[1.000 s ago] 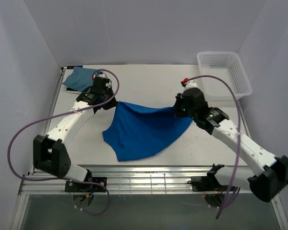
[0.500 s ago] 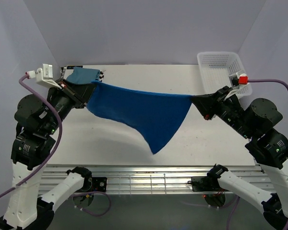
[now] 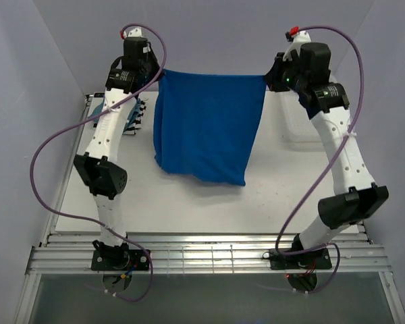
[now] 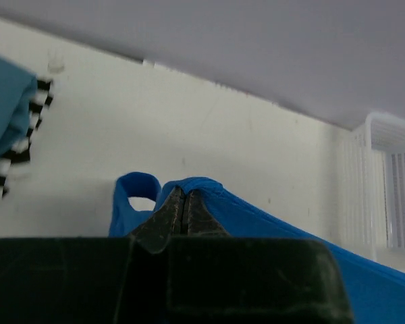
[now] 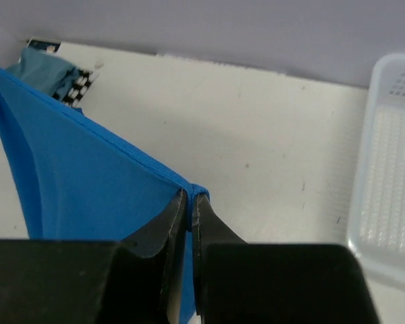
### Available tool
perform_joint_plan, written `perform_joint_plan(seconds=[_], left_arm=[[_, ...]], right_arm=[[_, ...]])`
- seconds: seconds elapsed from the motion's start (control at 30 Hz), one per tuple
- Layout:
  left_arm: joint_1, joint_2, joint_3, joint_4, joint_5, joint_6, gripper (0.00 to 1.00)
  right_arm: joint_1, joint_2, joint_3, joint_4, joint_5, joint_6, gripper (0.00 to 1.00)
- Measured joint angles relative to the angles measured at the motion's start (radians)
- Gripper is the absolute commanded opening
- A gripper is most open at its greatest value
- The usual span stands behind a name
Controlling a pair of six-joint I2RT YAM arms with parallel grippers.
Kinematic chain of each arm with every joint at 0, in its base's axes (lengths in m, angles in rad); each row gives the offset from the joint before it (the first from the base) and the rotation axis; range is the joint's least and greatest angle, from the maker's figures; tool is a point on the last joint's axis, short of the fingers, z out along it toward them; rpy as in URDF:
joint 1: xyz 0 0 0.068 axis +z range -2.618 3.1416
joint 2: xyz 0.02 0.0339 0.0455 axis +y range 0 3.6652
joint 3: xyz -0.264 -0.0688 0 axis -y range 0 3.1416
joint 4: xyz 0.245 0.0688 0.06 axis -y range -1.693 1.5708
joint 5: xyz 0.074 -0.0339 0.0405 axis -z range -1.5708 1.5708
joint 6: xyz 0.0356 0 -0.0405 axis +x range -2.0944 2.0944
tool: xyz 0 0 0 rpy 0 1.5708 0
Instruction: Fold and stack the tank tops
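Note:
The royal blue tank top (image 3: 206,125) hangs spread like a sheet high above the table, held by both grippers at its top corners. My left gripper (image 3: 156,73) is shut on its left corner; in the left wrist view the pinched edge and a strap loop (image 4: 136,197) show at the gripper (image 4: 183,196). My right gripper (image 3: 268,78) is shut on the right corner, which also shows in the right wrist view (image 5: 189,200). The teal tank top (image 4: 3,108) lies folded on the striped tank top (image 4: 27,128) at the far left of the table, partly hidden behind my left arm in the top view (image 3: 131,115).
A white lattice basket (image 5: 391,196) stands at the table's far right, partly behind my right arm in the top view (image 3: 297,128). The white table (image 3: 189,202) lies below the hanging cloth. Grey walls enclose the back and sides.
Both arms have lifted high and far back, raising the royal blue tank top off the table. It went from being held slack, to stretched between the grippers, to hanging flat.

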Motion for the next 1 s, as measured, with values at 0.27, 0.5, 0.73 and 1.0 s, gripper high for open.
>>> perform_joint_plan(seconds=[0.27, 0.5, 0.73, 1.0], left_arm=[[0.047, 0.116, 0.108, 0.154, 0.056, 0.117, 0.0], [0.045, -0.277, -0.39, 0.37, 0.198, 0.142, 0.0], [-0.098, -0.504, -1.18, 0.456, 0.208, -0.01, 0.94], [-0.247, -0.754, -1.391, 0.144, 0.161, -0.234, 0.98]], right_arm=[[-0.161, 0.265, 0.412, 0.018, -0.237, -0.065, 0.08], [-0.166, -0.158, -0.255, 0.226, -0.293, -0.113, 0.08], [-0.165, -0.489, -0.971, 0.322, -0.312, -0.101, 0.38], [-0.164, -0.721, -1.232, 0.114, -0.325, -0.014, 0.9]])
